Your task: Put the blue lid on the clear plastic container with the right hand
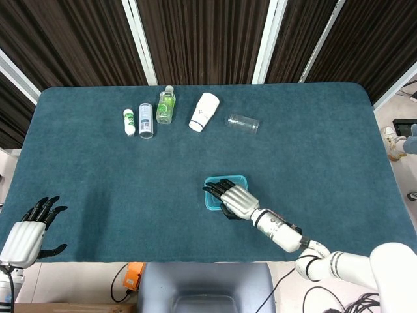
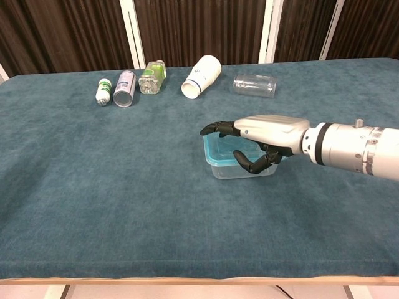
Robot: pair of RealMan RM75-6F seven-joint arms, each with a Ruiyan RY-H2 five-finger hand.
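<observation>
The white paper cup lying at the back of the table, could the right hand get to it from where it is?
Probably yes. The right hand is over the lidded container, and only bare cloth lies between it and the white paper cup. Whether the arm stretches that far is unclear.

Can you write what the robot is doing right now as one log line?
right hand: over container, holds nothing | blue lid: on container | left hand: open, idle

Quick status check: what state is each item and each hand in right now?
Blue lid: seated on clear plastic container.
Right hand: flat over lid, holds nothing.
Left hand: open, off the table.
White paper cup, clear plastic cup, silver can: on their sides.
</observation>
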